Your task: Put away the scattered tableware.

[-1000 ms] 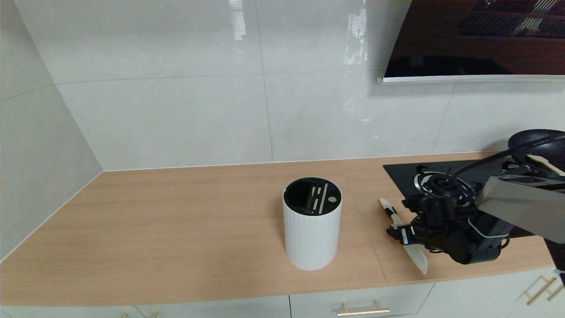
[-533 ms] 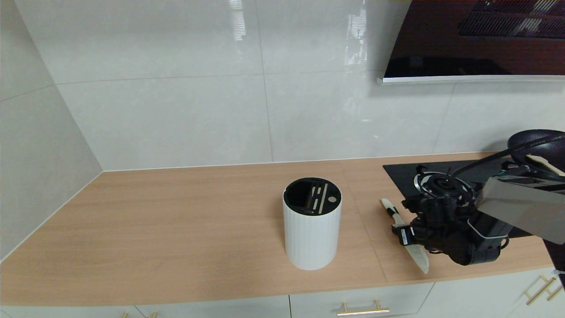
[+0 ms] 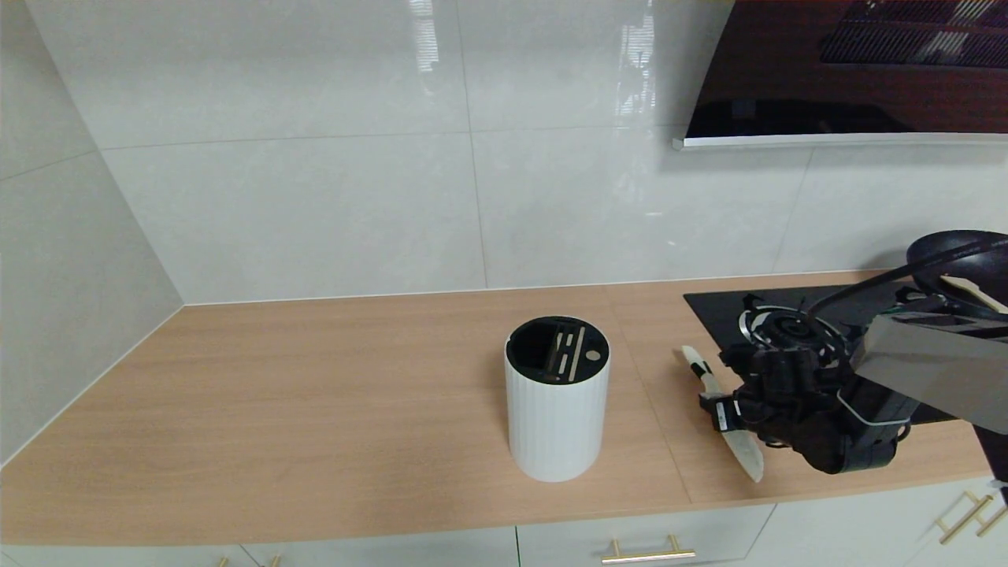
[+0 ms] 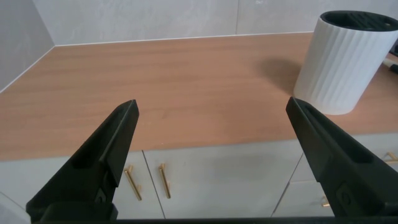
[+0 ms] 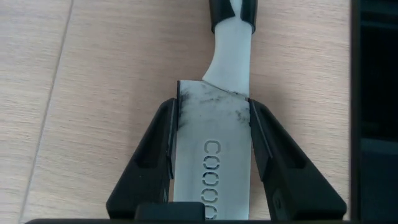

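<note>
A white ceramic knife (image 3: 706,380) with a black-and-white handle lies aslant over the wooden counter (image 3: 315,394), right of a white ribbed cylindrical holder (image 3: 557,417) with a black slotted top. My right gripper (image 3: 728,413) is shut on the knife's blade. In the right wrist view both fingers (image 5: 163,143) press the blade's edges, with the knife (image 5: 231,56) pointing handle-first away from the gripper (image 5: 213,134). My left gripper (image 4: 211,109) hangs open off the counter's front edge, well left of the holder (image 4: 339,62), with nothing between its fingers.
A black gas hob (image 3: 787,327) with a burner sits on the counter's right end, just behind the right gripper. A black pan (image 3: 957,252) stands farther right, and a range hood (image 3: 850,71) hangs above. Drawers with gold handles (image 3: 647,551) lie below the counter.
The knife's handle end has risen slightly and swung a little toward the hob as the right gripper shifted with it. The holder has not moved.
</note>
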Controlling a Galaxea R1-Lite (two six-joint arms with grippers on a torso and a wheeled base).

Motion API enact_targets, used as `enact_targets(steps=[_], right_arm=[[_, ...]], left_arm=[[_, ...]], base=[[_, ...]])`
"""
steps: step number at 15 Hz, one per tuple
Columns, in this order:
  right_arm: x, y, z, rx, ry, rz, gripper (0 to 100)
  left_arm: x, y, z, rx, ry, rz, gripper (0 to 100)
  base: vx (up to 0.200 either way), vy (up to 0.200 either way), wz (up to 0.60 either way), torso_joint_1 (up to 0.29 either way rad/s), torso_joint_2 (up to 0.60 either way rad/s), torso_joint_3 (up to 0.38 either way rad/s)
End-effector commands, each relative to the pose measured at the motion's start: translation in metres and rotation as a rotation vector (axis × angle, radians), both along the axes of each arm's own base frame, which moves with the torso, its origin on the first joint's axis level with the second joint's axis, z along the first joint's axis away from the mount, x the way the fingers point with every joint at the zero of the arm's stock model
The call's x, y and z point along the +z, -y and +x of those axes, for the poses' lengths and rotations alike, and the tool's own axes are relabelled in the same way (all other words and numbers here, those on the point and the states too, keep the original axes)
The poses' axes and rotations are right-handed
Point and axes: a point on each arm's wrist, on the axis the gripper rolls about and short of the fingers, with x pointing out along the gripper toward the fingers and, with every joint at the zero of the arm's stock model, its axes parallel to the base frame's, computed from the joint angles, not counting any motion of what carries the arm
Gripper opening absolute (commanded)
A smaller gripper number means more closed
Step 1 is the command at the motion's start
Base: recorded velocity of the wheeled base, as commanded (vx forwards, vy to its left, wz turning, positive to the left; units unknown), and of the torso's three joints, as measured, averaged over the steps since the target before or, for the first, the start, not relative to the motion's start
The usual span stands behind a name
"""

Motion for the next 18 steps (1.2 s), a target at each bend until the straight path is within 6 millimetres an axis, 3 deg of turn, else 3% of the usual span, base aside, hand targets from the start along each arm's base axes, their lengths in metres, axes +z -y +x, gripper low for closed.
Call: enact_targets(steps=[1,3,6,8,10,12,14,15,16,18], right_arm=[[0.009,0.000,-0.001,-0.002,0.042,0.002,0],[0.027,0.000,-0.006,0.001,0.069,0.006,0],[0.085,0.001,-0.021,0.005,0.186,0.020,0],[0.137,-0.001,-0.041,0.016,0.305,0.037,0],[0.187,-0.017,-0.066,0.064,0.416,0.058,0],[0.226,-0.038,-0.086,0.131,0.496,0.087,0],[0.241,-0.054,-0.095,0.179,0.518,0.106,0],[0.245,-0.064,-0.101,0.194,0.528,0.112,0],[0.249,-0.073,-0.107,0.201,0.538,0.114,0],[0.262,-0.097,-0.125,0.250,0.554,0.131,0]], left_arm=[[0.000,0.000,0.000,-0.001,0.000,0.003,100],[0.000,0.000,0.000,-0.004,0.000,0.009,100],[0.008,0.000,-0.002,-0.011,0.031,0.002,100],[0.061,0.001,-0.018,-0.103,0.148,-0.074,100],[0.118,0.004,-0.010,-0.240,0.071,-0.075,100],[0.148,0.007,0.031,-0.349,-0.072,-0.101,100],[0.160,0.009,0.067,-0.393,-0.165,-0.117,100],[0.164,0.016,0.101,-0.472,-0.222,-0.131,100],[0.164,0.024,0.122,-0.530,-0.255,-0.169,100],[0.163,0.059,0.175,-0.679,-0.283,-0.325,100]], base=[[0.000,0.000,0.00,0.000,0.00,0.000],[0.000,0.000,0.00,0.000,0.00,0.000],[0.000,0.000,0.00,0.000,0.00,0.000],[0.000,0.000,0.00,0.000,0.00,0.000],[0.000,0.000,0.00,0.000,0.00,0.000],[0.000,0.000,0.00,0.000,0.00,0.000],[0.000,0.000,0.00,0.000,0.00,0.000],[0.000,0.000,0.00,0.000,0.00,0.000],[0.000,0.000,0.00,0.000,0.00,0.000],[0.000,0.000,0.00,0.000,0.00,0.000]])
